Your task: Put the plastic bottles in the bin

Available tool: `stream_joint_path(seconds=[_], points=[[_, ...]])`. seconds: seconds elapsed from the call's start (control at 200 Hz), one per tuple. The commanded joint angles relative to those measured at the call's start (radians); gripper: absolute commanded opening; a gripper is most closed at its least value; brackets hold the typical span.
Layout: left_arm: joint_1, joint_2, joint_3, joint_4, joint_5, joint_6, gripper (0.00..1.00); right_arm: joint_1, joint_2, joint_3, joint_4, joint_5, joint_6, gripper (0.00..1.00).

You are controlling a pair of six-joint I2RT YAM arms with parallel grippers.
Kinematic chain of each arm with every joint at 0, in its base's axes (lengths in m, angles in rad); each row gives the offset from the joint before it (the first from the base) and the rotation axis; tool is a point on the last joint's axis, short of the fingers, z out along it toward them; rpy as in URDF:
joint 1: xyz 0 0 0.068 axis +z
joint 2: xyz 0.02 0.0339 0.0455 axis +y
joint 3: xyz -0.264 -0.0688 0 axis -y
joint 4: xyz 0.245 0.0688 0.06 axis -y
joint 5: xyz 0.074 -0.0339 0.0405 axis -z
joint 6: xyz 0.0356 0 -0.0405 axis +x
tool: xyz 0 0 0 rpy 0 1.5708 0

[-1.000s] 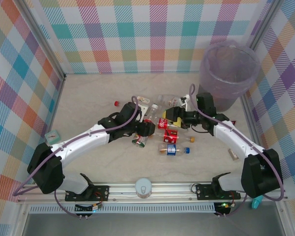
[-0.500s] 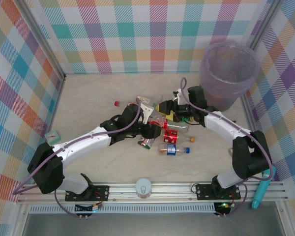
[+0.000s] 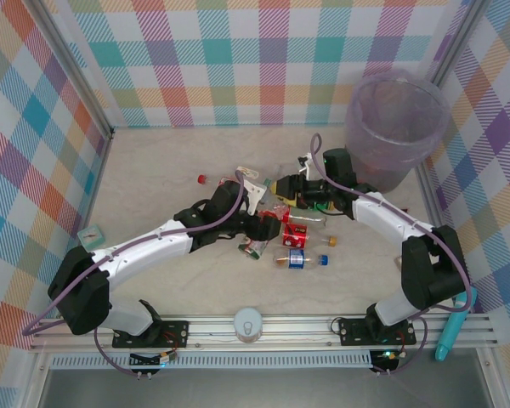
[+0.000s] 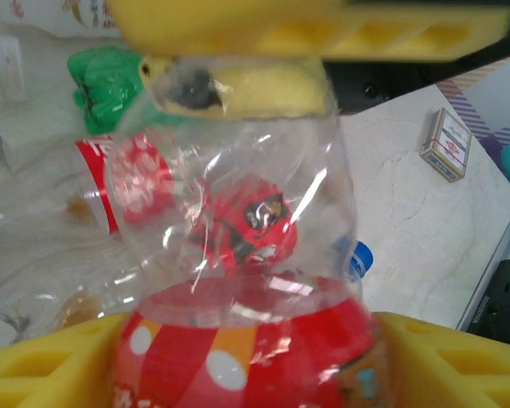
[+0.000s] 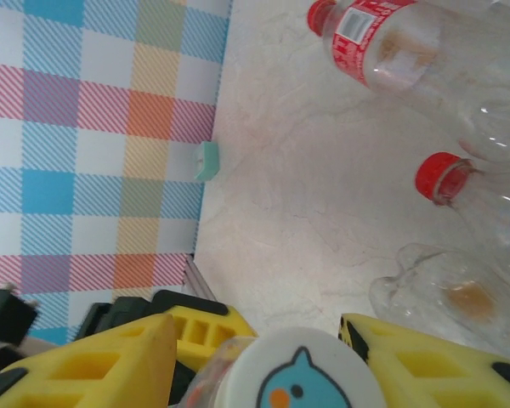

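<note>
**Early stage.** No bottle can be made out inside the bin [image 3: 397,140], a round, tapering, translucent grey-purple wastebasket standing beyond and to the right of the right gripper [image 3: 282,187]. The left gripper [image 4: 246,365] is clamped on a red-labelled bottle [image 4: 238,255] of thin, clear, dented plastic. The right gripper's yellow honeycombed fingers [image 5: 93,357] sit closed around a white-capped bottle [image 5: 302,378]. The remaining plastic bottles [image 3: 296,258], some crushed, lie on the pale marbled table [image 3: 153,170] between and just beside the 2 grippers.

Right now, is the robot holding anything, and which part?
Left gripper holds a red-labelled bottle by its labelled body; right gripper holds a white-capped bottle just under the cap.
</note>
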Motion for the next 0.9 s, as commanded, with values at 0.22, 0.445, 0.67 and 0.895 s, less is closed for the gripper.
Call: stream_joint_path(seconds=[0.22, 0.445, 0.67, 0.895], points=[[-0.007, -0.09, -0.052, 0.082, -0.051, -0.015, 0.93, -0.023, -0.073, 0.067, -0.141, 0.081, -0.088, 0.46], [-0.007, -0.116, -0.071, -0.066, -0.16, 0.042, 0.97, -0.031, -0.096, 0.122, -0.311, 0.178, -0.191, 0.5], [-0.082, 0.005, -0.08, -0.174, -0.175, 0.103, 1.0, -0.064, -0.213, 0.109, -0.465, 0.312, -0.248, 0.63], [-0.217, 0.022, -0.097, -0.302, -0.156, 0.139, 1.0, -0.084, -0.347, 0.068, -0.613, 0.405, -0.292, 0.75]])
